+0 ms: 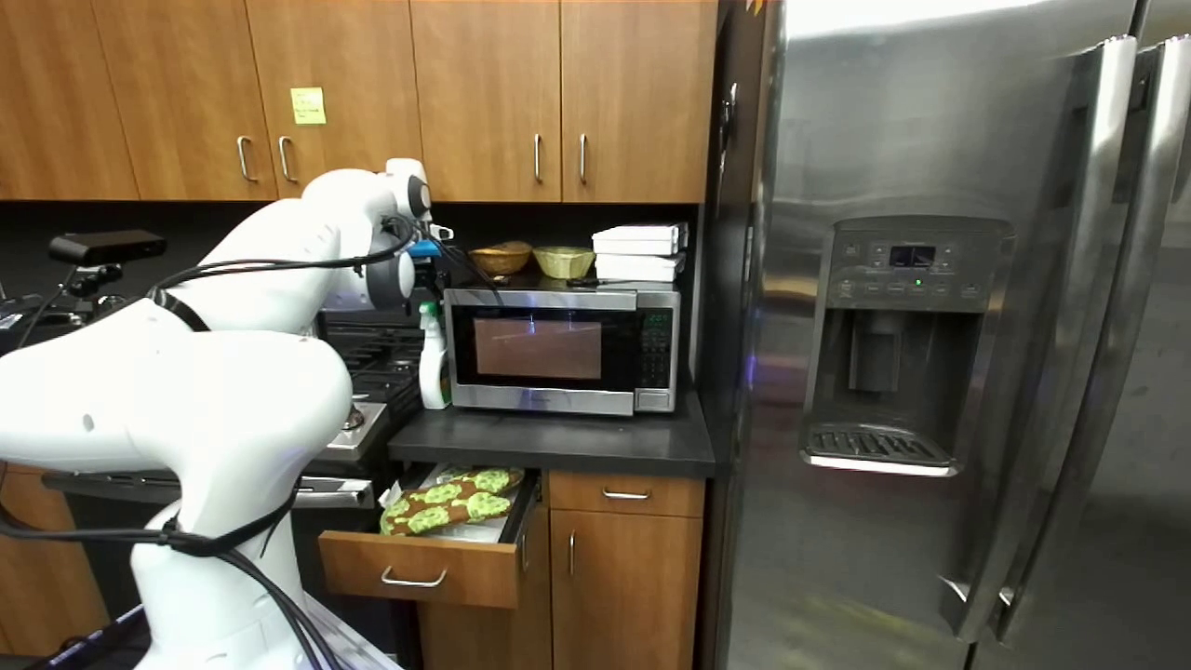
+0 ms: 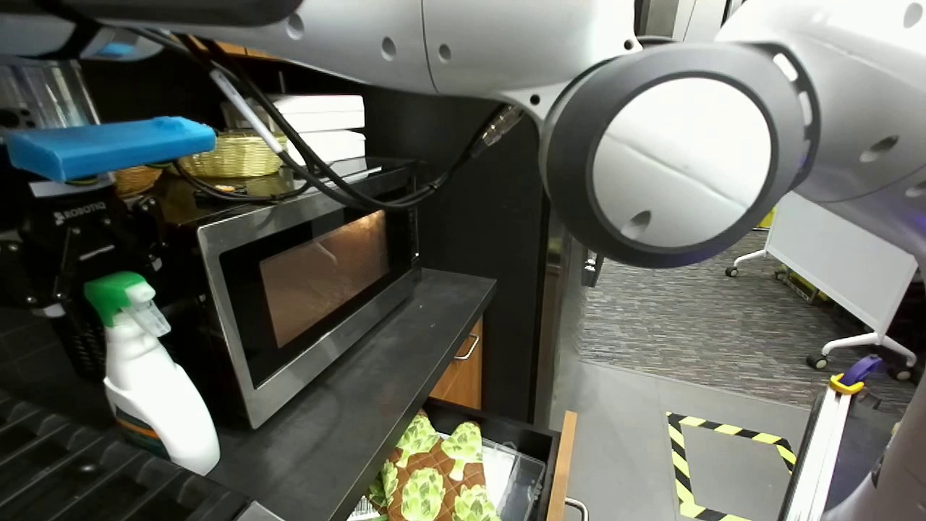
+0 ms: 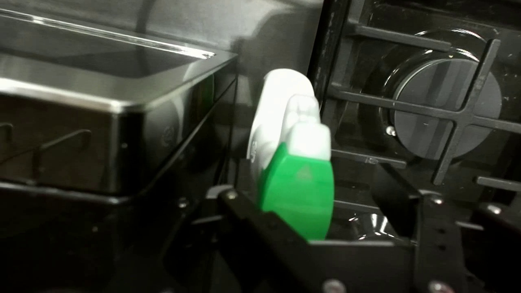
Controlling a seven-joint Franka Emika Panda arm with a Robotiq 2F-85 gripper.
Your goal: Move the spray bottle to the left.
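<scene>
Item 1. Spray bottle [image 1: 434,368], white body, green head [image 3: 299,195]: is standing upright on the counter [image 1: 549,437]. Clock read in an exterior view: the microwave [image 1: 540,349] is sitting just beside it at 3 o'clock, the stove [image 1: 381,358] is lying near at 9.

Item 2. Gripper [image 3: 319,199]: fingers [image 3: 431,228] are standing spread, pinching nothing. In the wrist view the green head is showing between them, nearer the finger at 8 o'clock, leaving a wide gap at 3; whether the nearer finger is touching, cannot tell.

Item 3. Step in hand, as judged: lining up the grasp. Good practice is easing the gripper toward 9 o'clock in the wrist view until both gaps are matching, while minding the microwave, which is looming at 10. The nozzle [image 3: 310,140] is pointing toward 12, so squeezing across the sides should be sparing the trigger [image 2: 150,318]. Squeezing should be going slowly; one finger landing first may be tipping so slim a bottle.

Item 4. Carry, as judged: 9 o'clock, the stove side, is probably counting as left. A slight, level lift is serving best; the grates [image 3: 459,116], lying at 2 o'clock in the wrist view, may be giving uneven footing.
</scene>
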